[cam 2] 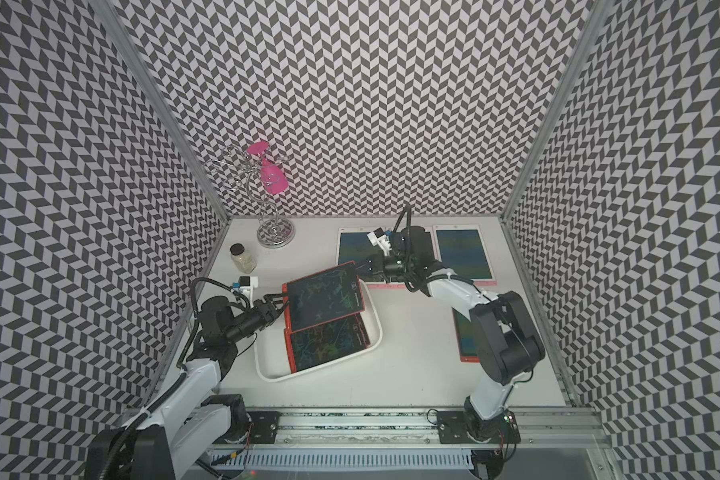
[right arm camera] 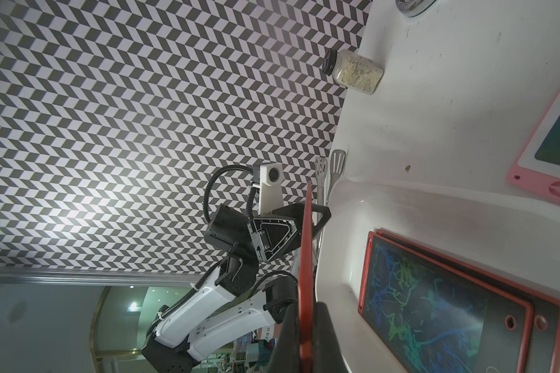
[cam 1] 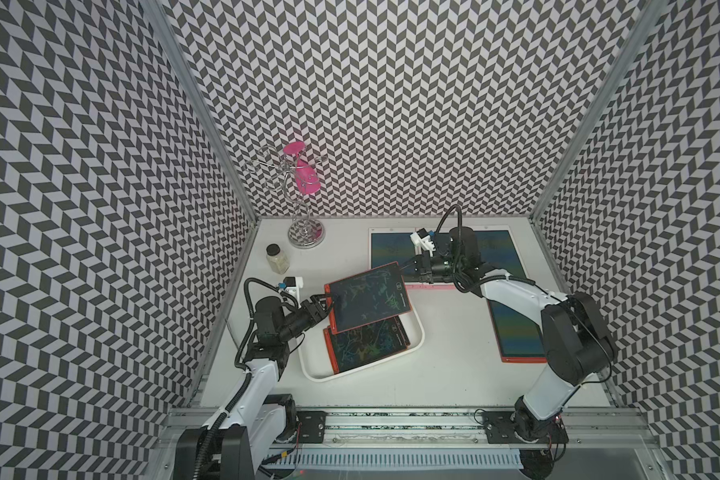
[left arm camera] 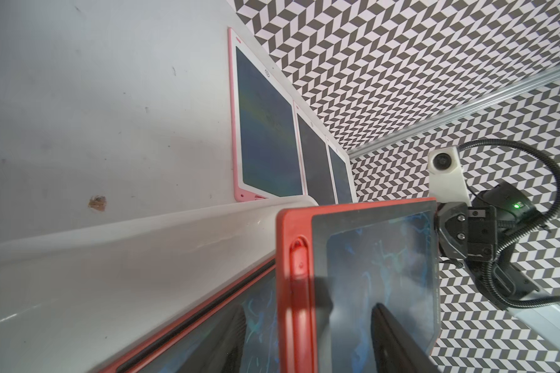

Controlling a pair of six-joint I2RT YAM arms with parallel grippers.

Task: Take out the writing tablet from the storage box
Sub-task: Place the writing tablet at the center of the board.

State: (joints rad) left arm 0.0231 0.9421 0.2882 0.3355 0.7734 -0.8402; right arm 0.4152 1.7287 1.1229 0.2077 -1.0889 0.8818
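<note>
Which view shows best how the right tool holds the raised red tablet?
The right wrist view: the red tablet stands edge-on, pinched in the right tool. Both top views show only the tool meeting the tablet's far corner. The left wrist view shows the tool at the tablet's edge, but its fingertips are unclear.

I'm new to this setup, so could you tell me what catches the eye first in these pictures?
A red-framed writing tablet hangs tilted above the white storage box, pinched by the right gripper, the left gripper straddling its opposite edge with open jaws. More scribbled red tablets lie in the box; a pink glass hangs on a chrome rack at the far left.
</note>
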